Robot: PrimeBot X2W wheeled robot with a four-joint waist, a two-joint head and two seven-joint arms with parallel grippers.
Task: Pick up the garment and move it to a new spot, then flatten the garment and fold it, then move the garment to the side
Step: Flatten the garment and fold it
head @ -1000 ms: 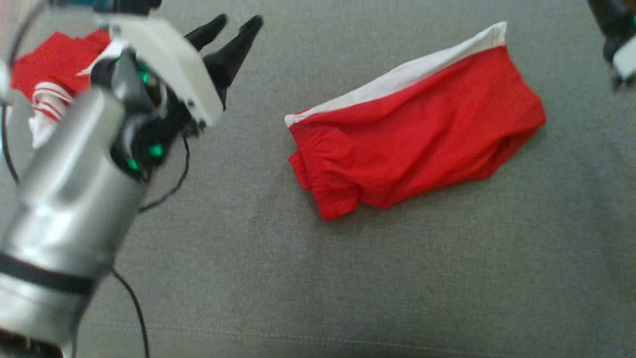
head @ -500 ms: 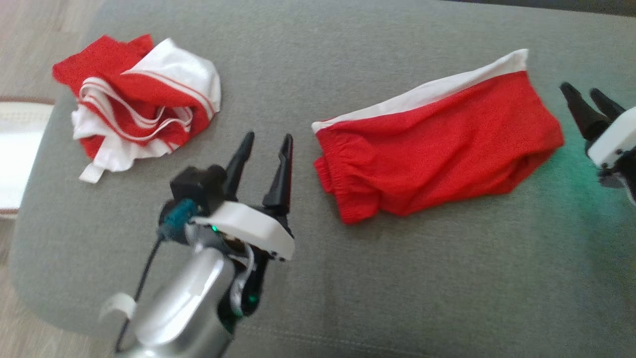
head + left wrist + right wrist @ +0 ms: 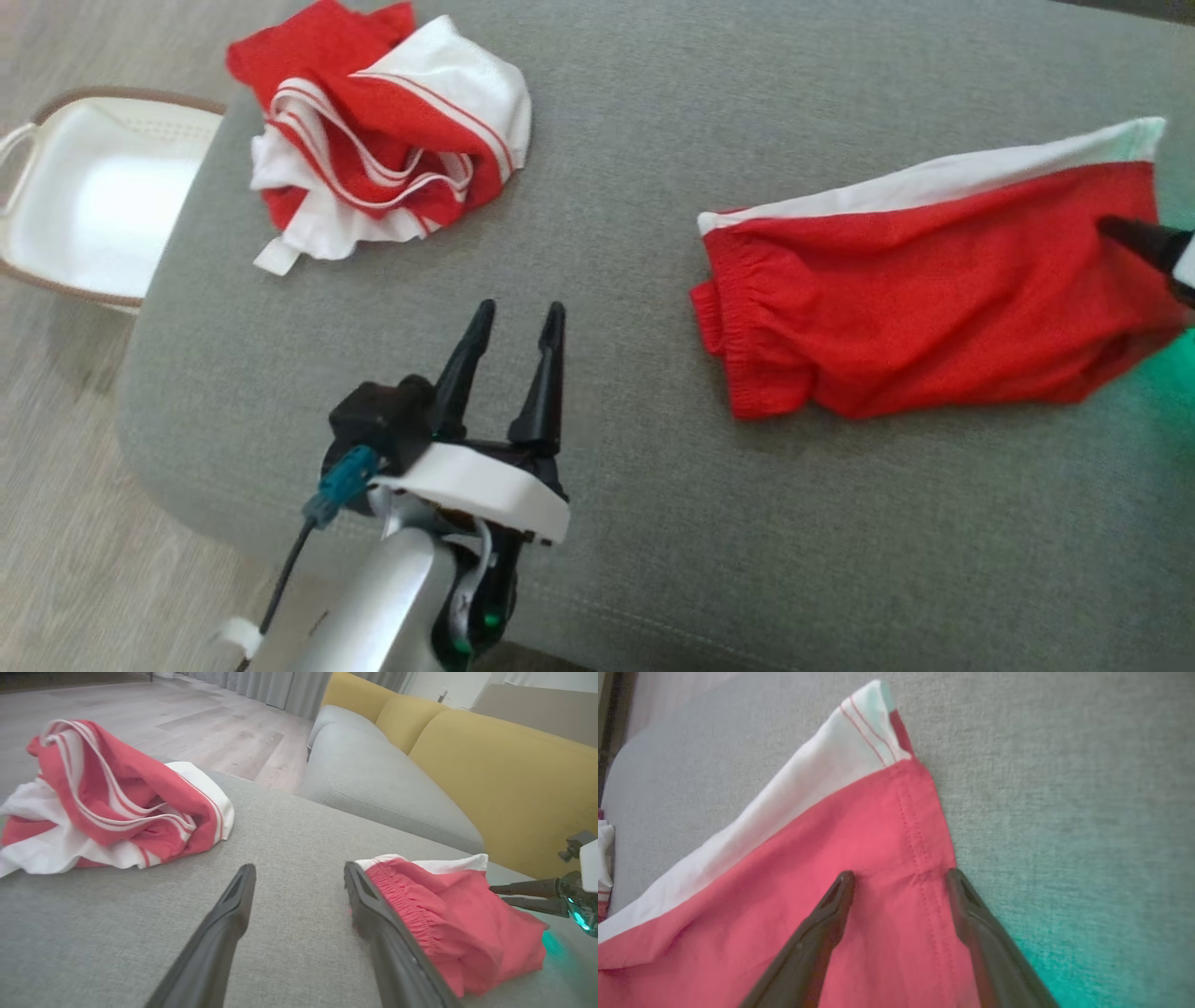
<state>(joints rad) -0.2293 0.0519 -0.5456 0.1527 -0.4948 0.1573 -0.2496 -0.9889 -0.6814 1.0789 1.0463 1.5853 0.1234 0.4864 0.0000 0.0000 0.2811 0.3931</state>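
Your white-trimmed red fabric shorts [image 3: 934, 289] lie folded toward the right edge of the grey upholstered cushion [image 3: 653, 523]; only moving them aside seems left. The left gripper [image 3: 521, 306] and right gripper [image 3: 900, 873] gape empty, the right above the hem.

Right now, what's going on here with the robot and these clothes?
Both grippers are open and holding nothing. The right gripper is poised over the hem end of the folded red shorts on the grey sofa cushion. The left gripper hovers above bare cushion, pointing between the shorts and a crumpled red-and-white garment. A white basket sits on the floor beside the cushion.
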